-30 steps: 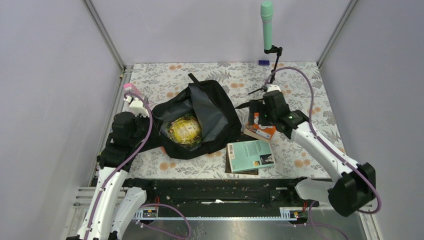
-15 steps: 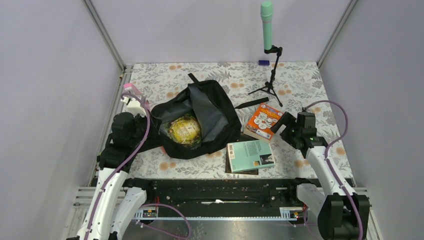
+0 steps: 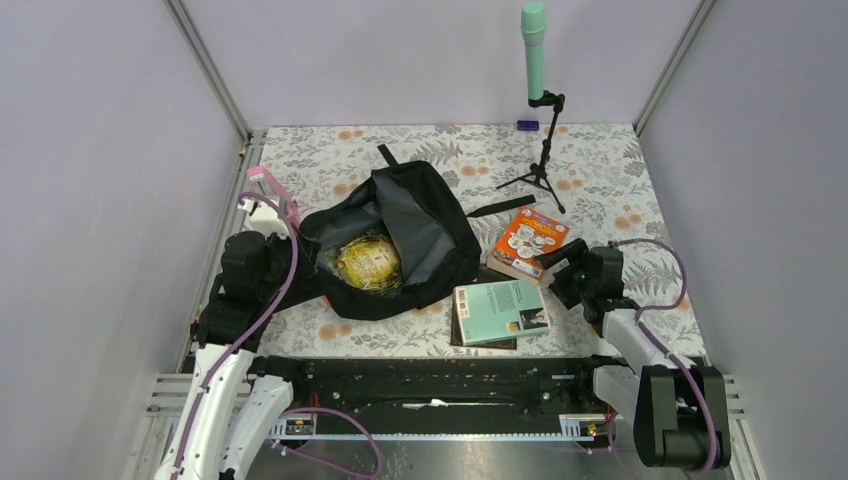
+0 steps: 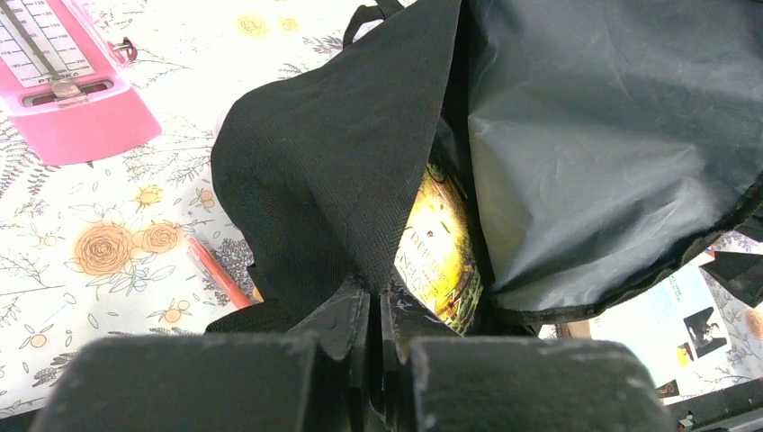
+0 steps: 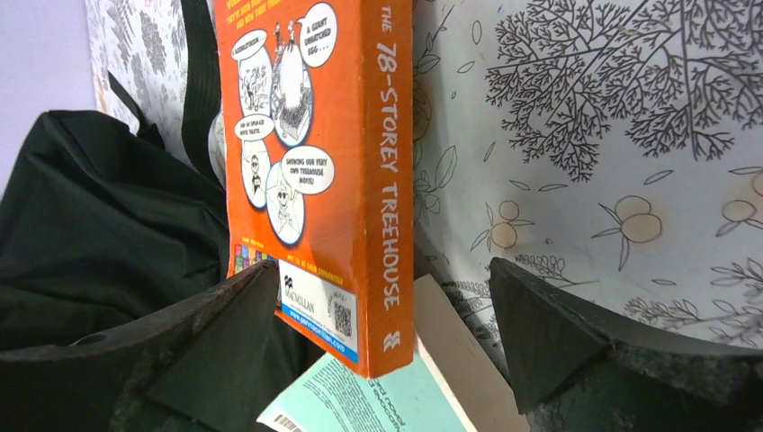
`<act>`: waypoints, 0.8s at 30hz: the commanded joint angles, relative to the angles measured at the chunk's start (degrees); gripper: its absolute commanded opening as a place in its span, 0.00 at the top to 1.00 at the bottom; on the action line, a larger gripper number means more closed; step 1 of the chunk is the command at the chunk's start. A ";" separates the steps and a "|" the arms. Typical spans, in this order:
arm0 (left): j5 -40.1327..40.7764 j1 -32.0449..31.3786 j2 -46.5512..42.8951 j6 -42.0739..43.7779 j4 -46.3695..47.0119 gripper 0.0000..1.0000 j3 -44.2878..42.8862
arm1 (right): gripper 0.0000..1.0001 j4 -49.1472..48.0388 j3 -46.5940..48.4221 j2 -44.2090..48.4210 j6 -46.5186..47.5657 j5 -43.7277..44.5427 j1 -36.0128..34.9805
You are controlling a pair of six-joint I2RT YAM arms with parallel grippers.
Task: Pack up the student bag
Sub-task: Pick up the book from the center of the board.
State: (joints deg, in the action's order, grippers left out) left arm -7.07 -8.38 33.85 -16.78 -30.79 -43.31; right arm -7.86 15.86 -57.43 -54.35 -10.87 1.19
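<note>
**A:** Two hands at work, so what shows from above?

**B:** The student bag point(image 3: 400, 235) lies open, mid-table. My left gripper point(image 3: 296, 250) is shut on its near-left rim. My right gripper point(image 3: 556, 270) hangs right of the bag, jaws apart, by the orange book point(image 3: 528, 240). A microphone stand point(image 3: 540, 150) stands behind the bag on the flowered table point(image 3: 620, 160), with plain walls close around.

**A:** And your left wrist?

**B:** My jaws are together, clamped on a fold of black cloth. A yellow packet point(image 4: 436, 252) lies inside the bag. I judge the cloth soft and floppy. It will sag unless it is held by the rim, so that is where to grip.

**A:** Right wrist?

**B:** Jaws wide, one on each side of the orange book's near end, just right of the bag.
</note>
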 commanded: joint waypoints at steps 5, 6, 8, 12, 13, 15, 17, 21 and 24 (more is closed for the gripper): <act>0.20 0.25 -1.41 -0.30 8.02 1.00 -1.19 | 0.14 -19.01 -1.61 -9.91 -6.78 -1.82 0.22; 0.21 0.29 -1.41 -0.36 8.10 1.00 -1.12 | 0.14 -20.56 -1.47 -11.66 -7.01 -2.17 0.23; 0.13 0.30 -1.30 -0.41 8.11 1.00 -1.08 | 0.15 -23.64 -1.32 -14.62 -7.76 -3.23 0.22; 0.15 0.54 -0.98 -0.49 8.11 1.00 -1.16 | 0.19 -30.07 -1.31 -20.36 -9.70 -4.06 0.22; 0.06 0.56 -0.89 -0.48 8.11 1.00 -1.16 | 0.19 -31.22 -1.15 -21.87 -10.14 -4.23 0.22; 0.10 0.65 -0.83 -0.45 8.11 1.00 -1.16 | 0.23 -34.78 -1.43 -24.29 -10.90 -4.64 0.24; 0.10 0.78 -0.67 -0.45 8.11 1.00 -1.16 | 0.28 -38.02 -1.80 -26.25 -11.74 -4.67 0.22; -0.38 1.15 -0.20 -0.45 8.20 1.00 -1.25 | 0.46 -39.81 -1.84 -27.94 -11.85 -4.76 0.22; -0.77 1.41 0.05 -0.53 8.28 1.00 -1.25 | 0.59 -39.67 -1.89 -27.74 -11.29 -4.46 0.22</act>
State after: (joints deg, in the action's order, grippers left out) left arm -7.14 -7.64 34.28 -16.80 -30.76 -43.29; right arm -43.90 14.35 -85.03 -65.93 -15.53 1.19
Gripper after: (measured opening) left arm 0.012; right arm 0.474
